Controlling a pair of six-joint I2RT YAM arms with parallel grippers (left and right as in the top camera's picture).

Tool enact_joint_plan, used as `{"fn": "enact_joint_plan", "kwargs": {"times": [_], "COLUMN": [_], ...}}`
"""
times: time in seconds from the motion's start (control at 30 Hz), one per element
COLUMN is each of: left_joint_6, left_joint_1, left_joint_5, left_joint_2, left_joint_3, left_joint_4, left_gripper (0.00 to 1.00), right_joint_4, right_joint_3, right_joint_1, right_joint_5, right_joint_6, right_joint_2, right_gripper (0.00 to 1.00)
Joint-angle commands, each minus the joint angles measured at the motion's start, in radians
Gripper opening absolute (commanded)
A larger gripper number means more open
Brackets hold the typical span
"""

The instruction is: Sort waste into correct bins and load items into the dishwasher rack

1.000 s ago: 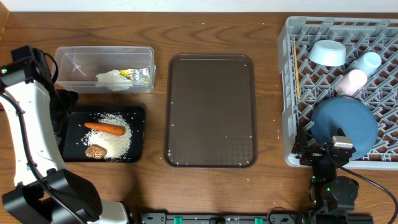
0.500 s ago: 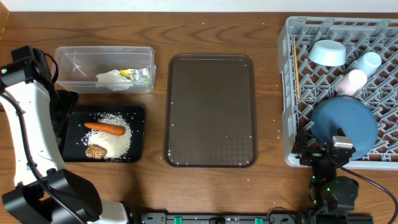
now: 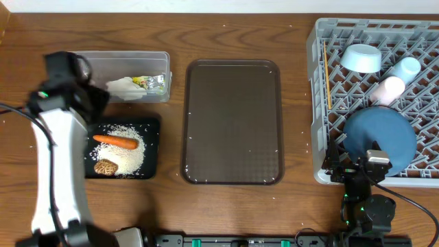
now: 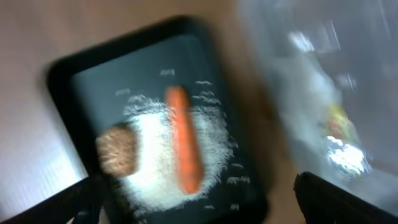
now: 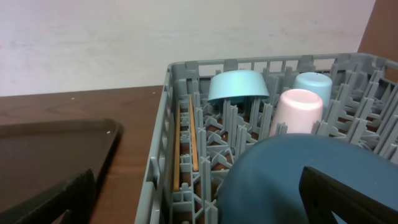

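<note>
The black tray [image 3: 152, 125] holds rice [image 3: 128, 155], a carrot [image 3: 115, 141] and a brown lump [image 3: 105, 167]. The clear tub [image 3: 137, 56] holds tissue [image 3: 122, 86], wrapper [image 3: 143, 81] and foil [image 3: 159, 84]. My left gripper [image 3: 89, 103] hovers open and empty over both; its blurred view shows the carrot [image 4: 184, 140] and tub [image 4: 298, 74]. The grey rack [image 3: 319, 103] holds the dark-blue plate [image 3: 381, 137], bowl [image 3: 361, 58], blue cup [image 3: 408, 67], pink cup [image 3: 389, 89] and chopsticks [image 3: 327, 75]. My right gripper [image 3: 357, 168] is open and empty at the rack's front edge, beside the plate [image 5: 280, 174].
A flat brown serving tray [image 3: 233, 123] lies in the middle of the table between the bins and the rack, with nothing on it. It also shows in the right wrist view [image 5: 56, 149]. A few stray rice grains dot the wood around it.
My left arm has swung right from the table's left edge to above the tub and black tray. The right arm and all objects have not moved.
</note>
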Motion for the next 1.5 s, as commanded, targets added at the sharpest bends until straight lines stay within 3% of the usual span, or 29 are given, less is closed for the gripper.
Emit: {"fn": "enact_joint_plan", "kwargs": {"times": [0.0,0.07,0.23,0.3,0.63,0.93,1.13,1.47], "left_joint_6": [0.091,0.069,0.029,0.032,0.043,0.344,0.552,0.565], "left_joint_1": [-0.087,-0.138,-0.29,-0.317,-0.322,-0.322,-0.322,-0.322], "left_joint_5": [-0.003,0.003,-0.165,-0.221,-0.233,-0.224,-0.065,0.031], "left_joint_2": [-0.122,-0.192,-0.398,-0.484,-0.907,-1.058,-1.201,-1.281], "left_joint_3": [-0.153,-0.24,-0.478,-0.542,-0.683,-0.734,-0.876,-1.118], "left_joint_4": [0.124,0.201,0.409,0.406,0.204,0.29,0.51,0.856], "left_gripper": [0.98,0.98,0.98,0.98,0.98,0.98,0.98,0.98], "right_joint_4": [-0.003,-0.003,-0.003,-0.003,-0.003,-0.003,-0.003,-0.003], "right_joint_3": [-0.003,-0.003,-0.003,-0.003,-0.003,-0.003,-0.003,-0.003], "right_joint_1": [-0.01,-0.01,-0.01,-0.01,-0.01,-0.01,-0.01,-0.01], "right_joint_5": [-0.003,-0.003,-0.003,-0.003,-0.003,-0.003,-0.003,-0.003], "right_joint_6": [-0.013,-0.013,-0.013,-0.013,-0.013,-0.013,-0.013,-0.013], "right_joint_2": [-0.007,-0.007,-0.007,-0.007,-0.007,-0.007,-0.007,-0.007], "right_gripper": [0.99,0.99,0.99,0.99,0.99,0.99,0.99,0.99]}}
